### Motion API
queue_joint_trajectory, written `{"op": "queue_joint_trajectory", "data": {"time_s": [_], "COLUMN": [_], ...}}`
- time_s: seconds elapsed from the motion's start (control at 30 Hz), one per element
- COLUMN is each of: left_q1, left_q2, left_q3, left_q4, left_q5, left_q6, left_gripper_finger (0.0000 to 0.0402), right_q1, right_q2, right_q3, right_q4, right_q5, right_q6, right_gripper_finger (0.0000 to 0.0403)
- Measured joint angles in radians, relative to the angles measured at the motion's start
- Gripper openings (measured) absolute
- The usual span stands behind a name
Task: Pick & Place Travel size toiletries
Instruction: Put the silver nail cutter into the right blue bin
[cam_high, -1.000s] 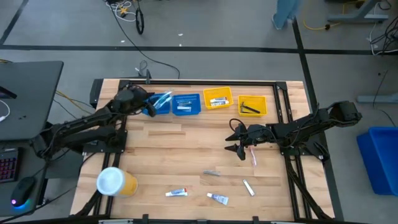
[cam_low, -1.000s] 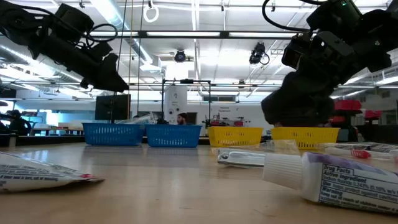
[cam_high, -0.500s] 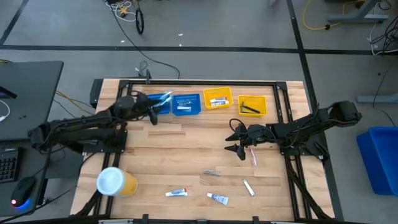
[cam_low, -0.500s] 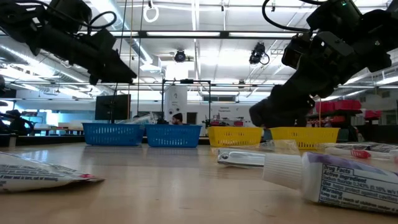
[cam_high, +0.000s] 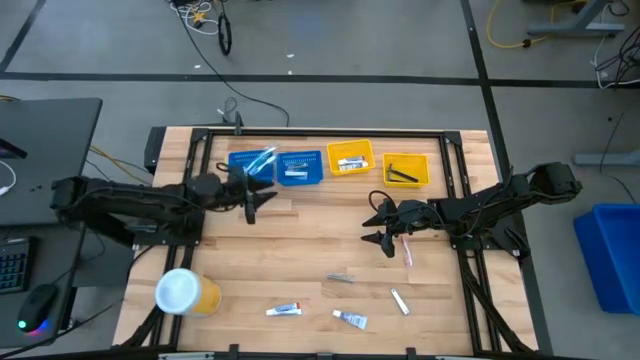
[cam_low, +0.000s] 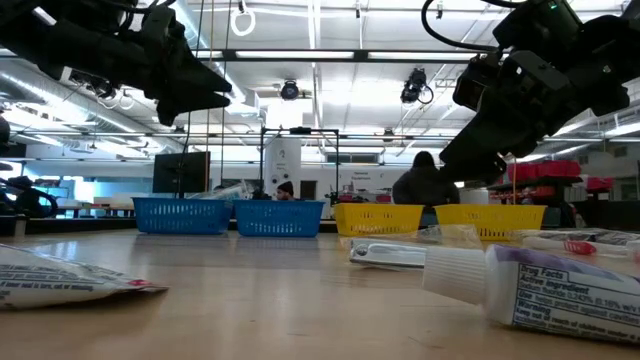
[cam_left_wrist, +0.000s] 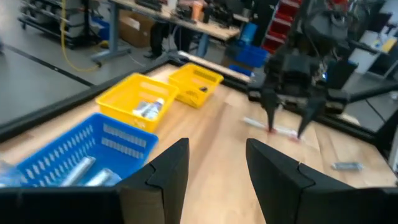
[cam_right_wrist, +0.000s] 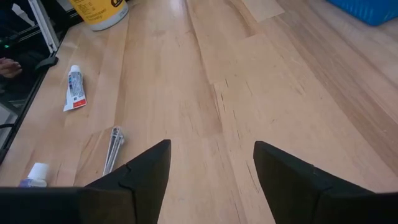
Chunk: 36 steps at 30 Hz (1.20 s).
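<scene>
Toiletries (cam_high: 350, 319) loose on table (cam_high: 300, 250); both grippers open, holding nothing.

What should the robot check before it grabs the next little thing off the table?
1. Right gripper open and empty: ok.
2. Left gripper open and empty: ok.
3. Pink toothbrush near the right gripper, lying free on the table: ok.
4. Other toiletries still loose: nail clipper, two toothpaste tubes, small white item: ok.
5. Four trays at the table's far edge, with room: ok.
6. Which tray the toothbrush belongs in: cannot tell.
</scene>
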Motion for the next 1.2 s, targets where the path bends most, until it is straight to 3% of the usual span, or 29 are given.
{"op": "queue_joint_trajectory", "data": {"time_s": [0.27, 0.57, 0.93, 1.2], "left_q1": [-0.192, -0.368, -0.469, -0.494], "left_q2": [0.176, 0.454, 0.796, 0.88], "left_q3": [0.0, 0.034, 0.278, 0.403], "left_q4": [0.164, 0.4, 0.421, 0.408], "left_q5": [-0.115, -0.268, -0.268, -0.198], "left_q6": [-0.045, -0.051, 0.03, 0.04], "left_gripper_finger": [0.0169, 0.0169, 0.0169, 0.0169], "right_q1": [0.018, 0.112, 0.203, 0.279], "right_q2": [0.0, 0.0, 0.0, 0.076], "right_q3": [0.0, 0.0, 0.0, 0.0], "right_q4": [0.0, 0.0, 0.007, 0.142], "right_q5": [0.0, 0.008, 0.062, 0.084], "right_q6": [-0.083, -0.086, -0.087, -0.088], "right_gripper_finger": [0.0254, 0.0234, 0.0253, 0.0272]}}
